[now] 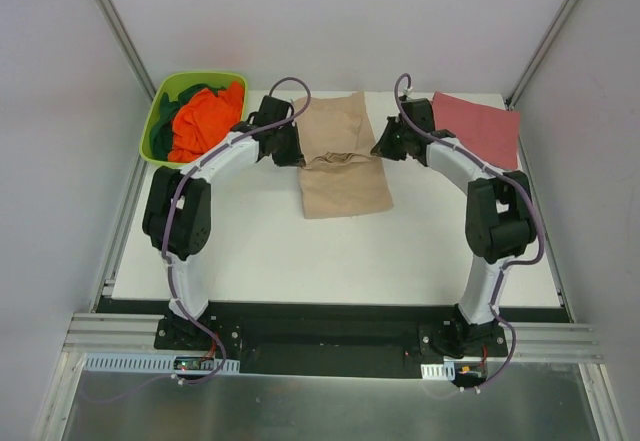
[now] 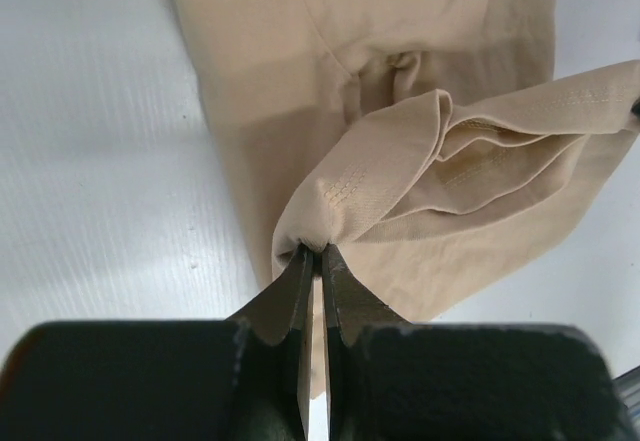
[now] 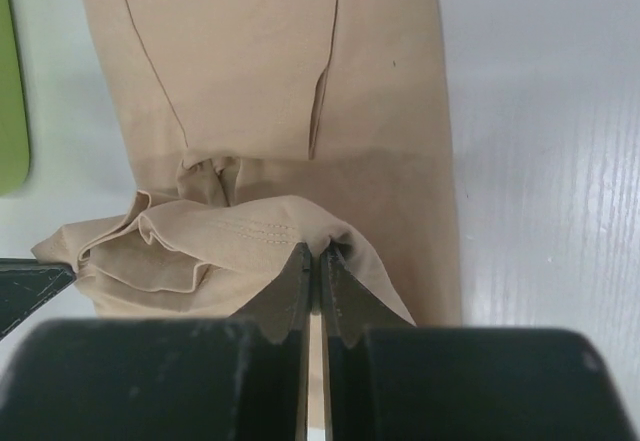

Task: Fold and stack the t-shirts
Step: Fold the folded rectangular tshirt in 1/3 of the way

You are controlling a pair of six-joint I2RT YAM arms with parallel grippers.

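The left gripper (image 2: 312, 251) and right gripper (image 3: 312, 251) each pinched a corner of the tan t-shirt (image 1: 345, 186), its hem bunched between them.

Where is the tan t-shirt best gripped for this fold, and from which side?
Pinch the stitched hem at each end, left gripper from the left, right gripper from the right: the tan t-shirt lies as a flat strip, so both ends should lift evenly.

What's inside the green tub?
An orange shirt on top, dark green cloth around it. The tub floor and anything beneath them are covered.
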